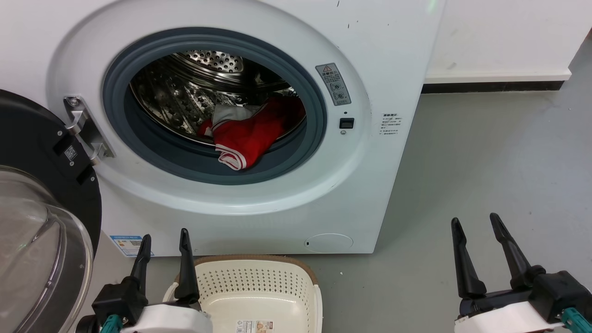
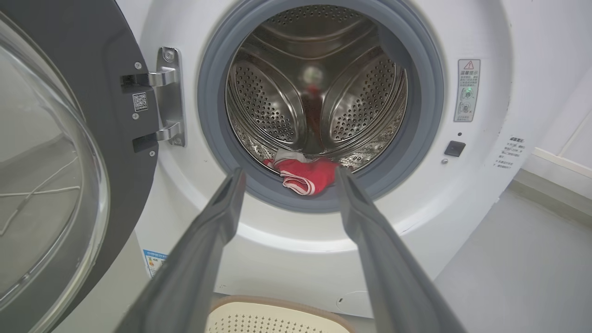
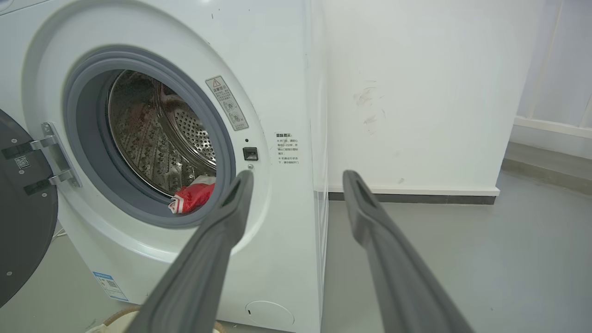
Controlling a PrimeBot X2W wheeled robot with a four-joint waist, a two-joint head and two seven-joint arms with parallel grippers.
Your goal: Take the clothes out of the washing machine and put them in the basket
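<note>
The white washing machine stands with its door swung open to the left. Red clothes with white striped trim lie at the front of the steel drum, one end draped over the grey rubber ring; they also show in the left wrist view as clothes and in the right wrist view as clothes. The cream basket sits on the floor in front of the machine. My left gripper is open above the basket's left rim. My right gripper is open over the floor to the right, holding nothing.
The open porthole door with its black rim and glass bowl juts out at the left, close to my left arm. A white wall with a dark skirting strip runs behind. Grey floor stretches to the right of the machine.
</note>
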